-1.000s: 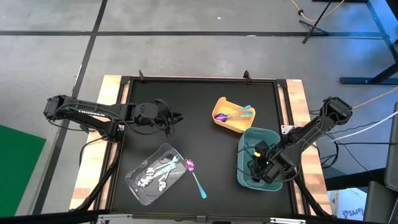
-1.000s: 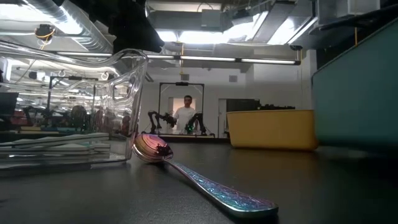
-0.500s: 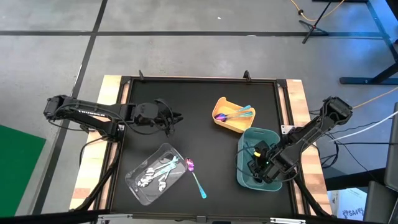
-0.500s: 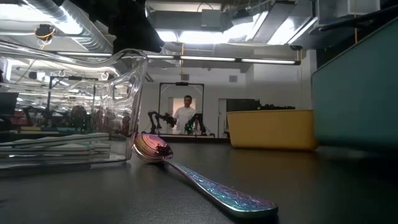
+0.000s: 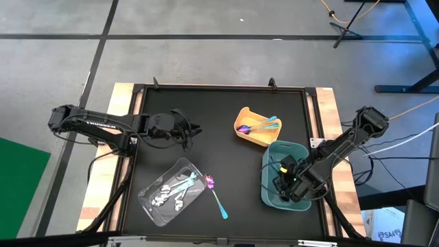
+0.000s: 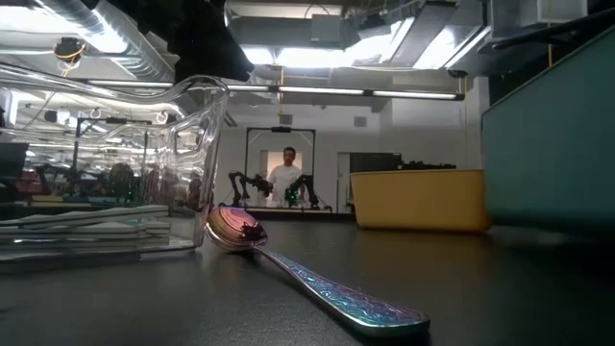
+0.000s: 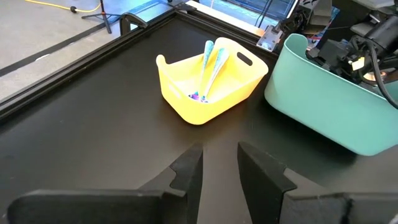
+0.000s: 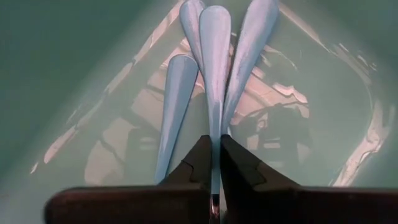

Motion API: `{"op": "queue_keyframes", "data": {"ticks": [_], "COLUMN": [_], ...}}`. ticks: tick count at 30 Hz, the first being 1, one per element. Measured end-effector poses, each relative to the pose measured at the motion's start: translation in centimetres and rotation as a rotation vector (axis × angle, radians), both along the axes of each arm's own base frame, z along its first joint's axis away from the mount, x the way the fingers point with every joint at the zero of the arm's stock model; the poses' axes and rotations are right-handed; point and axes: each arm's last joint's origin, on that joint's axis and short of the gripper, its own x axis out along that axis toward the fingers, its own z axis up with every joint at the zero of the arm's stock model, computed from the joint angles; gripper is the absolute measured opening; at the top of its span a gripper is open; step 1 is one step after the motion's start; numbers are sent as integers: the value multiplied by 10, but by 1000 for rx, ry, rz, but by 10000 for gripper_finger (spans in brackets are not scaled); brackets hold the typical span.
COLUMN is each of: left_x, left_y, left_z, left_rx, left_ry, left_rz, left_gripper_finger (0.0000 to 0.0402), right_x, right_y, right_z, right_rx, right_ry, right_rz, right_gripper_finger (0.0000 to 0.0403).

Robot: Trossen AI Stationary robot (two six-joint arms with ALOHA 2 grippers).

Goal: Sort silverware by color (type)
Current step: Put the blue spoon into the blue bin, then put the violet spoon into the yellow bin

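down inside the teal tray [image 5: 269, 185] at lower right of the high view, the right gripper [image 8: 215, 163] pinches a pale teal handle [image 8: 214, 68] among three lying together, likely for depositing it with its own type. at centre left, the left gripper [image 7: 219, 169] waits over bare table, fingers slightly spread. an iridescent spoon [image 5: 217, 197] lies unsorted beside the clear tray [image 5: 147, 200]; others sit in the yellow tray [image 5: 258, 140].

Black table [image 5: 219, 130]: clear tray [image 5: 173, 192], yellow tray [image 5: 257, 127], teal tray [image 5: 269, 180], iridescent spoon [image 5: 216, 195].
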Motion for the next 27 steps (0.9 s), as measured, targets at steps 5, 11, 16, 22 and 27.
{"op": "queue_keyframes", "data": {"ticks": [5,11,16,22,27], "left_x": [0,0,0,0,0], "left_y": [0,0,0,0,0], "left_z": [0,0,0,0,0], "left_rx": [0,0,0,0,0], "left_ry": [0,0,0,0,0], "left_rz": [0,0,0,0,0], "left_gripper_finger": [94,94,94,94,94], "right_x": [0,0,0,1,2], "right_y": [0,0,0,1,4], "right_z": [0,0,0,8,20], "right_rx": [4,2,1,-15,-15], "right_ry": [2,5,7,32,72], "right_rz": [-2,-3,-3,-5,-2], "right_gripper_finger": [55,76,74,74,74]}}
